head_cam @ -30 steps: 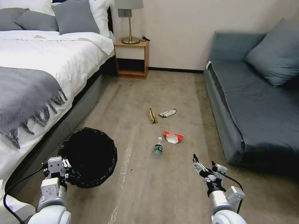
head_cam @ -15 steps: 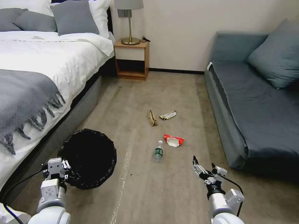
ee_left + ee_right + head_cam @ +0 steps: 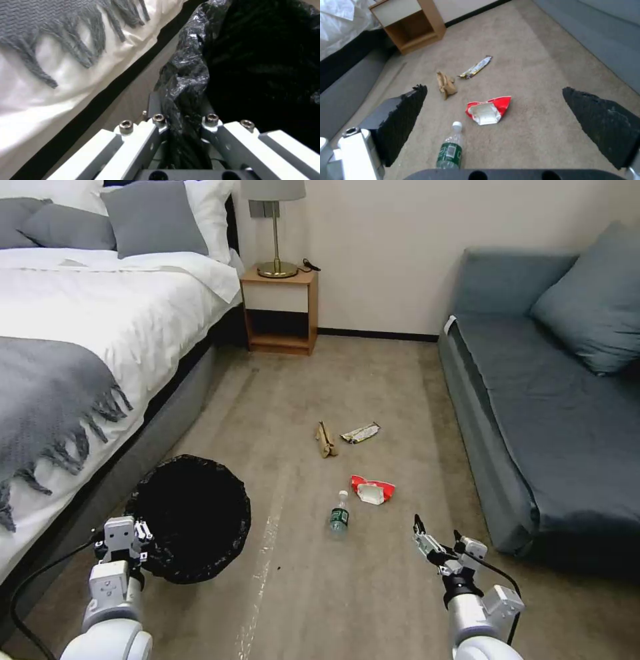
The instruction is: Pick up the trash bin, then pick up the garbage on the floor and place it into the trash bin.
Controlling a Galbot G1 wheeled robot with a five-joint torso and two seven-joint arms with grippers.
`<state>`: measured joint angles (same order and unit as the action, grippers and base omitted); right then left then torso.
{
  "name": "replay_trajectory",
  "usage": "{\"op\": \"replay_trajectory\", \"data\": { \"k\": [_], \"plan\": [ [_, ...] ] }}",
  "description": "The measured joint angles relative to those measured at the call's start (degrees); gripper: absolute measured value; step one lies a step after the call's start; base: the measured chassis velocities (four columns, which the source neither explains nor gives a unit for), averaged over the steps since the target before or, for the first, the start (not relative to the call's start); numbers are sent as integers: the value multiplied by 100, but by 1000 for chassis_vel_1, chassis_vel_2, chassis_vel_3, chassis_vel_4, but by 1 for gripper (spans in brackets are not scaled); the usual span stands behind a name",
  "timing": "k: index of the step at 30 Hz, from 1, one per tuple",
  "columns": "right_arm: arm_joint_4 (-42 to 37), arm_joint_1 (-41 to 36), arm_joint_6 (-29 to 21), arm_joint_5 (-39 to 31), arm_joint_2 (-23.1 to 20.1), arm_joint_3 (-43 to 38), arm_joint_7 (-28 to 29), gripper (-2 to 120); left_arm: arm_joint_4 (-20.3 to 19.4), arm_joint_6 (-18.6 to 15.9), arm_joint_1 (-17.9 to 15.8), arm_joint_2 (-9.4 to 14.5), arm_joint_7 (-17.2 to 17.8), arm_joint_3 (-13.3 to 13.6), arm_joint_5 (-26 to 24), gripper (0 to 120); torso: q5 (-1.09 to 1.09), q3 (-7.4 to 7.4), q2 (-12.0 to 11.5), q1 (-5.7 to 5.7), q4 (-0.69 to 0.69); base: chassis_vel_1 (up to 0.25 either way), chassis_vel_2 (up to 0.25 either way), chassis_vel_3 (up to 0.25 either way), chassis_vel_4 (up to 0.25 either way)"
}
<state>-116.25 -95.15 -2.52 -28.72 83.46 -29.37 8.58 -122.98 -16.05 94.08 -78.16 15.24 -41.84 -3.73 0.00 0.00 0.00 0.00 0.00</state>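
The trash bin [image 3: 190, 517], lined with a crinkled black bag, hangs at the lower left beside the bed. My left gripper [image 3: 125, 534] is shut on its near rim; the left wrist view shows the fingers [image 3: 156, 120] pinching the trash bin's bag fold [image 3: 186, 75]. The garbage lies on the floor ahead: a clear bottle [image 3: 339, 517] [image 3: 450, 150], a red-white packet [image 3: 373, 491] [image 3: 488, 111], a brown wrapper [image 3: 325, 439] [image 3: 446, 83] and a foil wrapper [image 3: 361, 433] [image 3: 476, 67]. My right gripper [image 3: 437, 543] [image 3: 493, 88] is open above the floor, short of the bottle and to its right.
A bed [image 3: 80, 333] with a grey fringed throw runs along the left. A blue-grey sofa [image 3: 553, 407] lines the right. A wooden nightstand [image 3: 280, 310] with a lamp stands against the back wall. Carpeted floor [image 3: 373, 593] lies between bed and sofa.
The whole picture has shifted, so the camera has moved: the litter now lies lower in view and nearer. Both grippers keep the same pose and the bin stays held.
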Motion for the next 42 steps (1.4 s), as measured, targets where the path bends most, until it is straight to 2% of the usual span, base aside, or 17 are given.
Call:
{"op": "replay_trajectory", "data": {
  "k": [42],
  "plan": [
    [207,-32,61,131,42,36,-32,100,171,55,-53,12,5,35,10,4,0,0,0,0,0,-70,72,71,-74]
  ]
}}
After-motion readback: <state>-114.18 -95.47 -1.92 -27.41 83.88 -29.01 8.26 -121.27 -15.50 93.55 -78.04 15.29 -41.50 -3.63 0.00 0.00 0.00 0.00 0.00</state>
